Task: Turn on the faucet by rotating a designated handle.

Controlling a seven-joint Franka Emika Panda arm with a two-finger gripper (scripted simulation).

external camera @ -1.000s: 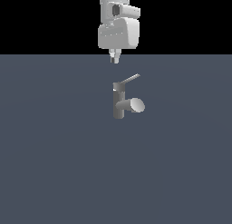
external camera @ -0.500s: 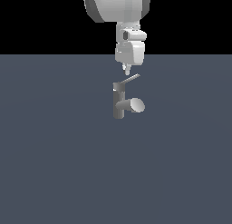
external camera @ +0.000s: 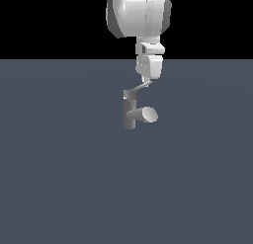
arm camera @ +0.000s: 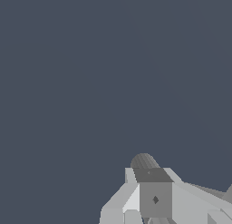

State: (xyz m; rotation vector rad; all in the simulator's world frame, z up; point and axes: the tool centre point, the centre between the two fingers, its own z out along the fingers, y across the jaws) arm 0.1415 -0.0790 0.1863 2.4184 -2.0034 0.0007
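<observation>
The faucet [external camera: 129, 111] is a small grey tap with an upright post and a short thick spout [external camera: 148, 114] that ends in a pale oval. Its handle [external camera: 140, 86], a thin light-grey lever, slants up from the top cap toward the exterior view's right. My gripper [external camera: 147, 79] hangs straight down at the lever's raised outer end, its fingers drawn together into one narrow tip that touches or nearly touches the lever. In the wrist view mostly bare dark floor shows; a grey rounded end and white blocky parts of my gripper show at the bottom.
The faucet stands alone on a flat dark blue-grey floor [external camera: 64, 179]. The white arm's bulky upper links [external camera: 140, 13] rise above the hand against a black background.
The arm has swung toward the exterior view's right and come down, from behind the faucet post to the lever's outer end. The lever's slant looks unchanged.
</observation>
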